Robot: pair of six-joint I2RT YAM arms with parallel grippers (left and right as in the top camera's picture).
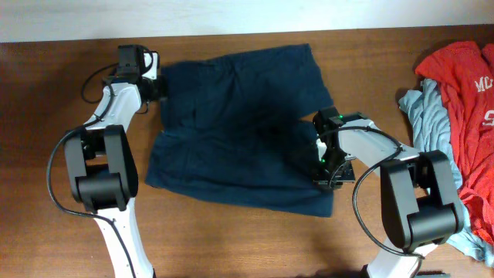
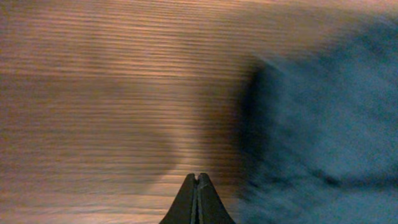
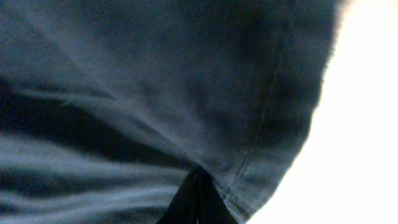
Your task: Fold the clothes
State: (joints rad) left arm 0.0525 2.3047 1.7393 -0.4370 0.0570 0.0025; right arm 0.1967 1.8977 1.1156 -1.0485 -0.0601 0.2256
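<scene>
Dark navy shorts (image 1: 231, 131) lie spread on the wooden table (image 1: 46, 93). My left gripper (image 1: 158, 83) is at the shorts' far left corner. In the left wrist view its jaws (image 2: 196, 178) are shut and empty over bare wood, with the navy cloth (image 2: 323, 112) just to their right; that view is blurred. My right gripper (image 1: 324, 150) is at the shorts' right side. In the right wrist view its jaws (image 3: 196, 175) are shut on the shorts' fabric (image 3: 155, 74), near a stitched hem (image 3: 261, 155).
A pile of clothes lies at the table's right edge: a red shirt (image 1: 467, 85) over a light blue garment (image 1: 428, 116). A white wall strip runs along the table's far edge (image 1: 231, 15). Both arm bases stand at the front.
</scene>
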